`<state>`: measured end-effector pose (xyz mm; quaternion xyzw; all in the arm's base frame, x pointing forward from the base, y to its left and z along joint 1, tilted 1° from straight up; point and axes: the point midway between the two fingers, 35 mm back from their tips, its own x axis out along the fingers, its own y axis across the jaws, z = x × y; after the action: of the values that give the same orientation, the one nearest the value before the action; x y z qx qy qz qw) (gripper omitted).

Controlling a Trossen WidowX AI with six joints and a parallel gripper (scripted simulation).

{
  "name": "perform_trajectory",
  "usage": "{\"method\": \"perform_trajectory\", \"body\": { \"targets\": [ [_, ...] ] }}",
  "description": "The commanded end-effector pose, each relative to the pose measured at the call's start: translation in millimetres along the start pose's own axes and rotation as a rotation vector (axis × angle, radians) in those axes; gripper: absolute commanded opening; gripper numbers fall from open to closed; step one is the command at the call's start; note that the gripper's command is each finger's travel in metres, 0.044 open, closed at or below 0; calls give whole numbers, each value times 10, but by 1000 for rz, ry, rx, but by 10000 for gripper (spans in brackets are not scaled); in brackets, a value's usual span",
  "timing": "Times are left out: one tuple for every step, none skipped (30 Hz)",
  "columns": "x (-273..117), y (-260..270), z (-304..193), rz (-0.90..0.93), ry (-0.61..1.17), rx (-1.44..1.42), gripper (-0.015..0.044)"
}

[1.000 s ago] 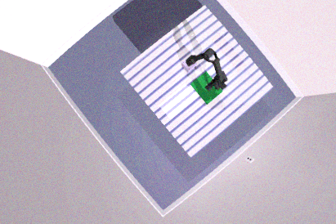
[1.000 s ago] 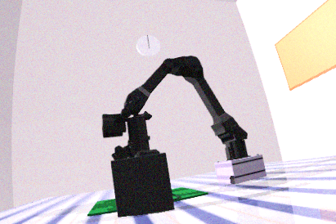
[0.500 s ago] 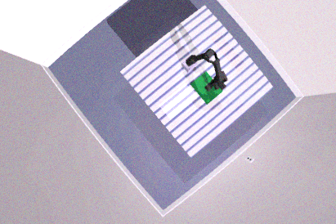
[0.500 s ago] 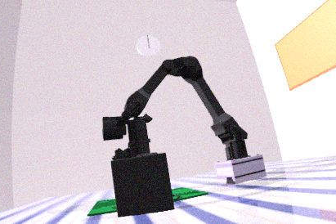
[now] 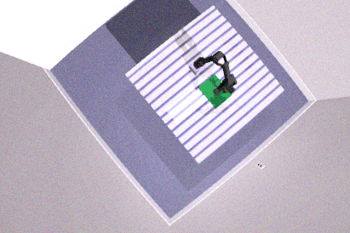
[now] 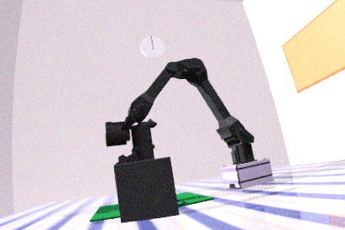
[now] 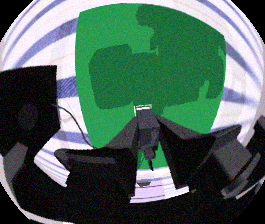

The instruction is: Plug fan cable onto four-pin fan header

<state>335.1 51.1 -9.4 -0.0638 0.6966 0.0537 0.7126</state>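
The green board point(image 5: 207, 91) point(image 6: 103, 213) point(image 7: 87, 55) lies flat on the striped surface. My gripper point(image 7: 145, 119) is over it, shut on the small dark plug point(image 7: 148, 132), whose wires trail toward the bottom of the wrist view. The white-edged fan header point(image 7: 143, 107) shows right at the plug's far end; the plug hides the rest of it, and I cannot tell how deep the plug sits. The black fan point(image 6: 145, 189) point(image 7: 20, 95) stands beside the board, with its thin cable point(image 7: 77, 120) running toward the gripper. In the exterior view the fan hides the fingertips.
The arm's base stands on a pale block point(image 6: 256, 174) near the board. Dark shadows of the arm fall across the board. A round wall clock point(image 6: 152, 46) and an orange panel point(image 6: 324, 46) are in the background.
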Motion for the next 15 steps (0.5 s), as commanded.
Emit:
{"method": "perform_trajectory", "body": {
  "targets": [
    [-3,0,2,0,-1,0,79],
    [-3,0,2,0,-1,0,105],
    [-3,0,2,0,-1,0,131],
    [-3,0,2,0,-1,0,158],
    [-3,0,2,0,-1,0,184],
    [-3,0,2,0,-1,0,210],
    [-3,0,2,0,-1,0,236],
    [-3,0,2,0,-1,0,260],
    [-3,0,2,0,-1,0,260],
    [-3,0,2,0,-1,0,260],
    [-33,0,5,0,-1,0,260],
    [-123,-1,12,1,0,-1,260],
    [-275,-2,17,3,0,-2,260],
    [-429,-3,14,4,1,-4,260],
    [-523,-3,8,5,2,-5,260]
  ]
}}
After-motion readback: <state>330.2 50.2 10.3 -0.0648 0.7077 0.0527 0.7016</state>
